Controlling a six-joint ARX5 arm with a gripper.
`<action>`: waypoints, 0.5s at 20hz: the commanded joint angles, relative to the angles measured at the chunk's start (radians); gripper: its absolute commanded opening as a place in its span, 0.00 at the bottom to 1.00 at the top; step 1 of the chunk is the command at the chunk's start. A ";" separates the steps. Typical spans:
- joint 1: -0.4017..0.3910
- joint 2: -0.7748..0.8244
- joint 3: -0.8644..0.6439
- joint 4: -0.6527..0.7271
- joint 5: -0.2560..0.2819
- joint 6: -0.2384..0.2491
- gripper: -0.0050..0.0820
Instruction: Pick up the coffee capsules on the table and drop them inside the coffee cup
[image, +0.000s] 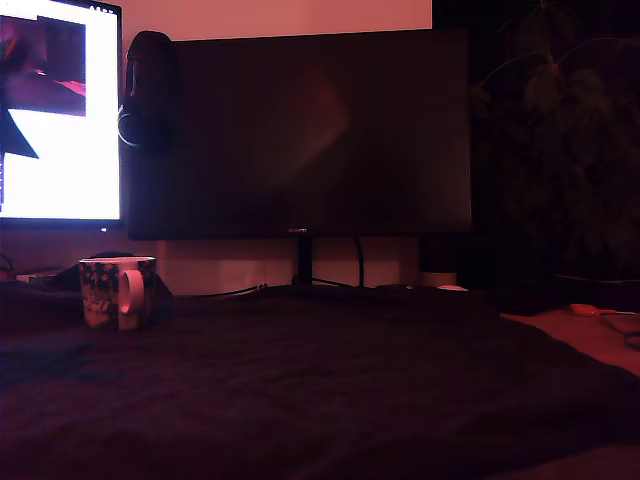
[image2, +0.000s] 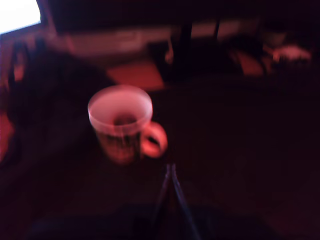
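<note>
Exterior view shows the cup (image: 117, 291) on the dark table (image: 330, 390) at that view's left, handle facing the camera, with a lit screen (image: 60, 110) and a big dark monitor (image: 300, 130) behind it — only the arm's dark tip shows here. Wrist view, blurry, looks down into the cup (image2: 120, 120), where a dark blob — maybe the capsule (image2: 124, 119) — sits inside. Two thin bars near the cup may be the claw (image2: 170, 195), and it is shut.
</note>
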 joint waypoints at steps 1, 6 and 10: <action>-0.006 -0.053 -0.066 0.027 0.000 -0.010 0.03; -0.006 -0.227 -0.211 0.043 -0.019 -0.052 0.03; -0.006 -0.373 -0.290 0.026 -0.051 -0.103 0.03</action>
